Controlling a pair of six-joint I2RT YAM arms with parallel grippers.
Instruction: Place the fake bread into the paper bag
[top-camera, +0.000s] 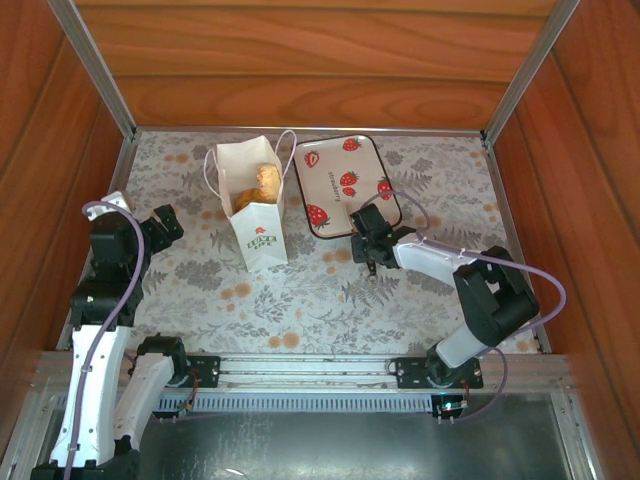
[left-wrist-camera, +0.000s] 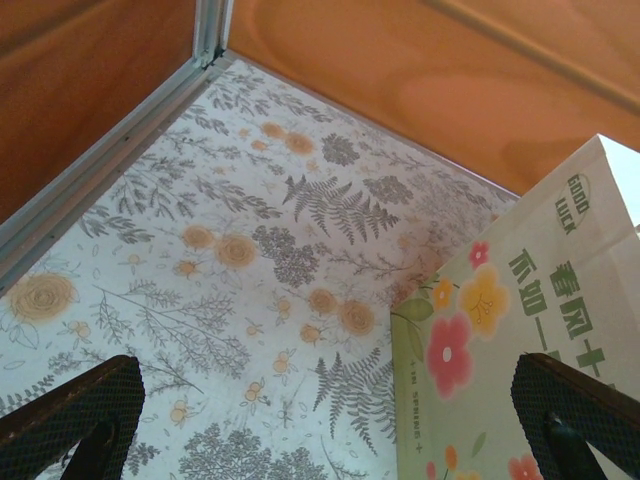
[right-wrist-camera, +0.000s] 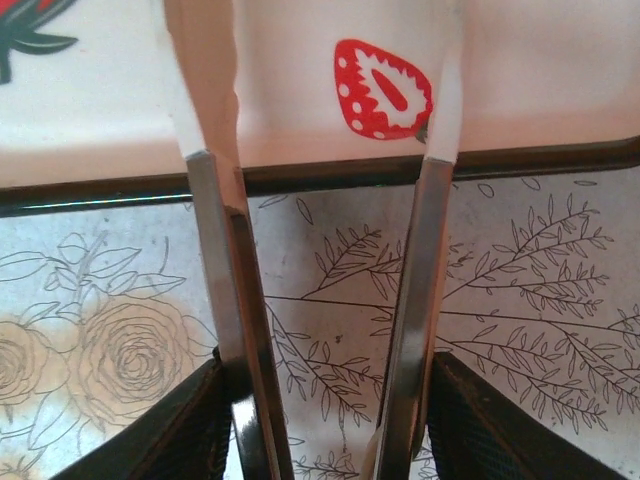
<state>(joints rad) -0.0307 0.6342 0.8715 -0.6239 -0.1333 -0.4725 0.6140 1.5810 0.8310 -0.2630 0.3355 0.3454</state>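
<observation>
The white paper bag (top-camera: 258, 228) stands upright at the back centre-left, green logo facing me. Golden-brown fake bread (top-camera: 262, 184) lies inside its open top. My right gripper (top-camera: 368, 240) (right-wrist-camera: 325, 420) sits just in front of the strawberry-print tray (top-camera: 345, 185). Its black fingers press on the two arms of metal tongs (right-wrist-camera: 215, 260). The tong arms stand apart with nothing between them, and their white tips reach over the tray's near rim (right-wrist-camera: 320, 175). My left gripper (top-camera: 160, 222) (left-wrist-camera: 330, 420) hangs open left of the bag, whose flowered side (left-wrist-camera: 500, 350) is close by.
Wooden walls with metal rails enclose the flowered table mat (top-camera: 300, 290) on three sides. The tray's bare white floor (right-wrist-camera: 300, 90) shows a red strawberry print. The left arm stands close to the left wall (top-camera: 60, 200).
</observation>
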